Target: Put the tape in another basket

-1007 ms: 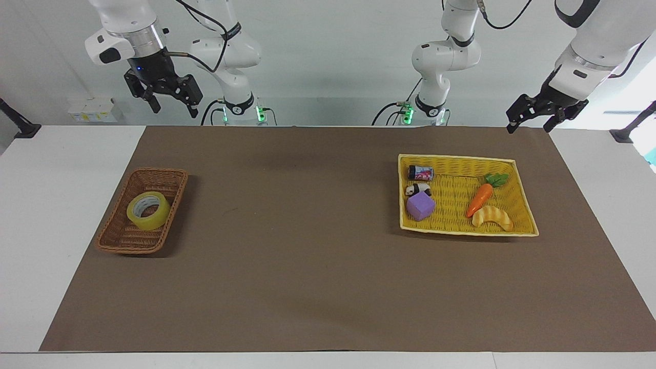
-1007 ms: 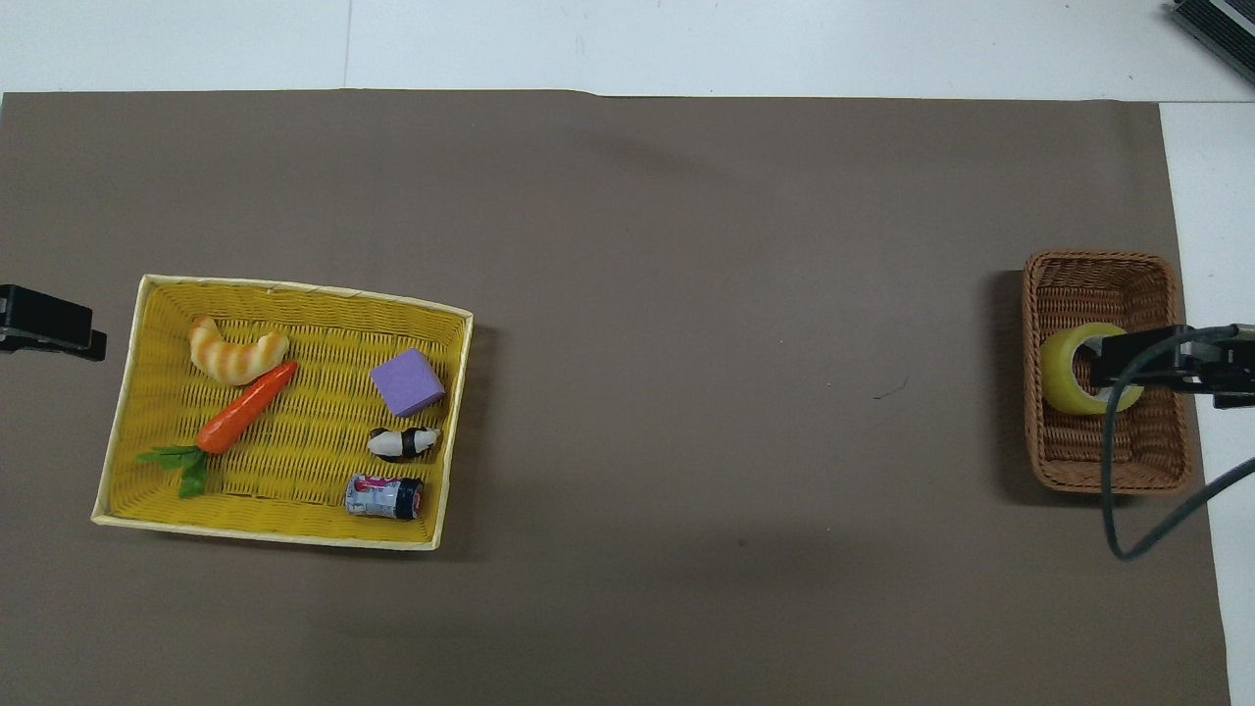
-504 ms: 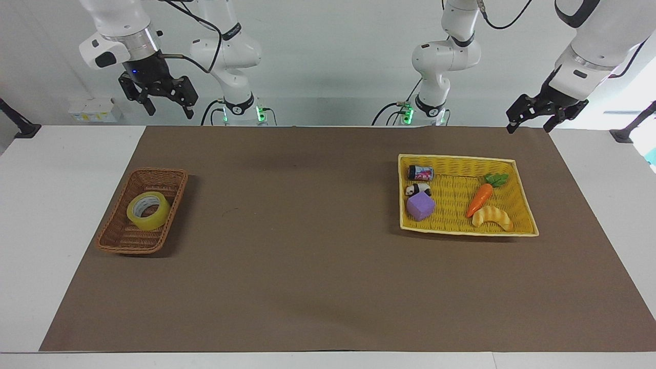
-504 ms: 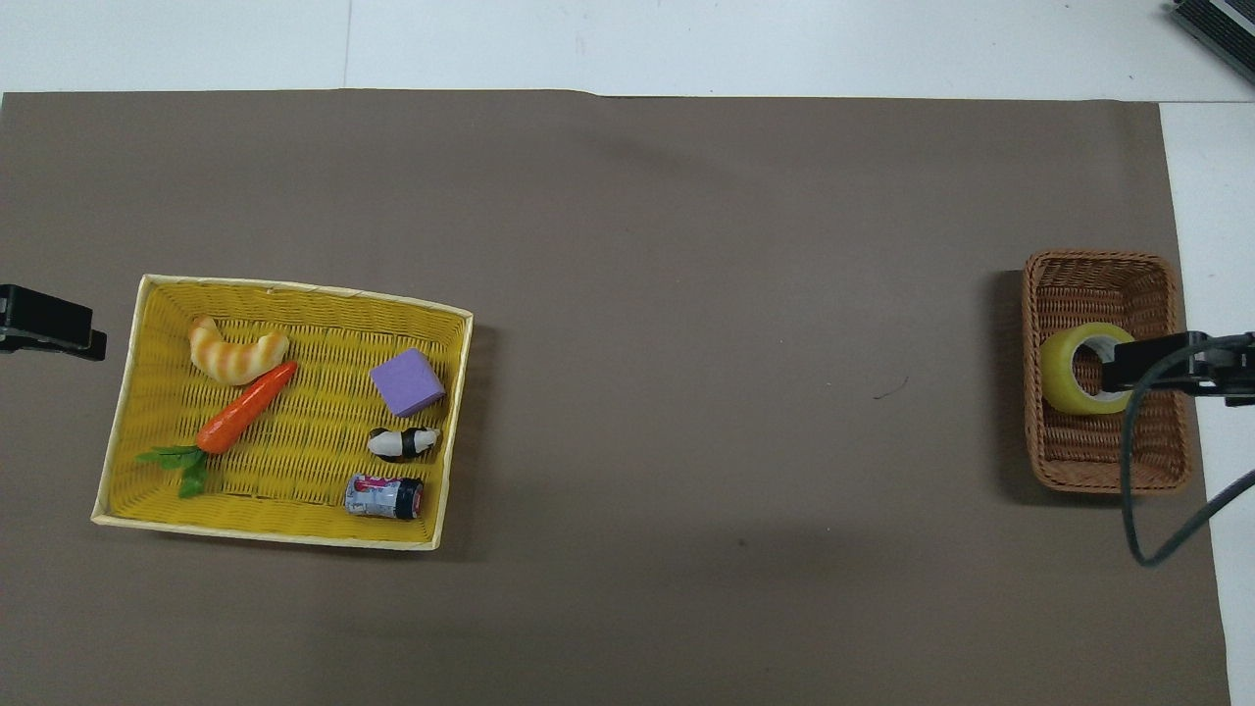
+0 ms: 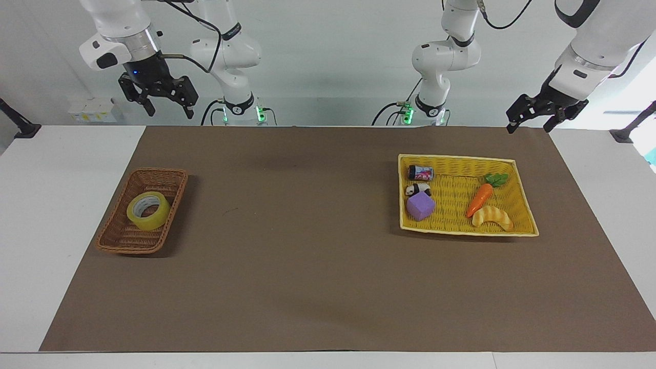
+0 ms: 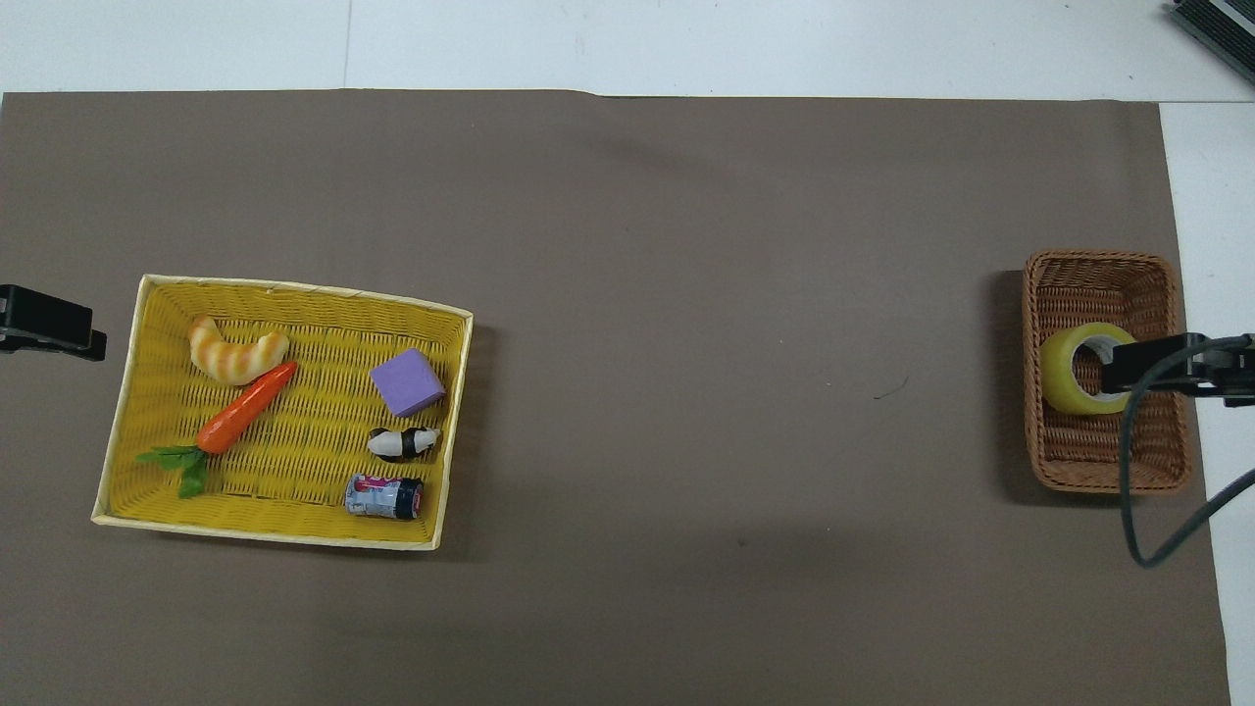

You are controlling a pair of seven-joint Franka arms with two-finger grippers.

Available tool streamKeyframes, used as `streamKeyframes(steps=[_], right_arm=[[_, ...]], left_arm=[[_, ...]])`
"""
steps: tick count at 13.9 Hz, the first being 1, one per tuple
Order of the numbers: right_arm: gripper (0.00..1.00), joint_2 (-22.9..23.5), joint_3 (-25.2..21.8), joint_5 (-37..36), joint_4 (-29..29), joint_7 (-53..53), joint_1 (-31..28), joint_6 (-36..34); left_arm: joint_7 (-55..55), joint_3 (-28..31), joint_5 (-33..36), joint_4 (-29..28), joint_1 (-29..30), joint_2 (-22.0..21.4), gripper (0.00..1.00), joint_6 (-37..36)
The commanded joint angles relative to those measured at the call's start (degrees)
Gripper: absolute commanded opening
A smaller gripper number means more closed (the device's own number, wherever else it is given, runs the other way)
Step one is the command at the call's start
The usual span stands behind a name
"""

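Observation:
The tape [image 5: 156, 219], a yellow roll with a pale core, lies in the brown wicker basket [image 5: 128, 241] at the right arm's end of the table. In the overhead view the tape [image 6: 1061, 378] sits mid-basket [image 6: 1098, 284], its edge partly covered by the raised right gripper. My right gripper [image 5: 170, 108] hangs high in the air above the wicker basket, open and empty. At the other end my left gripper [image 5: 529, 127] waits, open and holding nothing, raised over the middle of the mat's left end.
A flat yellow woven tray [image 5: 461, 159] at the left arm's end holds a purple cube [image 5: 421, 206], a carrot [image 5: 479, 200], a croissant [image 5: 492, 217], a small panda figure [image 5: 417, 189] and a small can [image 5: 421, 172]. A brown mat [image 5: 307, 256] covers the table.
My right gripper has hardly moved. The left arm, the tape and both baskets stay where they were.

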Motion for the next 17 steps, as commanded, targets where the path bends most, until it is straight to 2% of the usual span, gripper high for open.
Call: streamKeyframes(steps=[1,17], right_arm=[[1.00,-1.15,0.31,-0.31,-1.58,-2.64,-0.68,1.12],[1.00,-0.80,0.31,-0.14,-1.40,-6.41,-1.12,1.56]], left_arm=[[0.48,-0.45,0.42,-0.29,0.79,-0.78,1.00,-0.67],[0.31,-0.45,0.07,-0.03,0.71,-0.69,1.00,-0.14]])
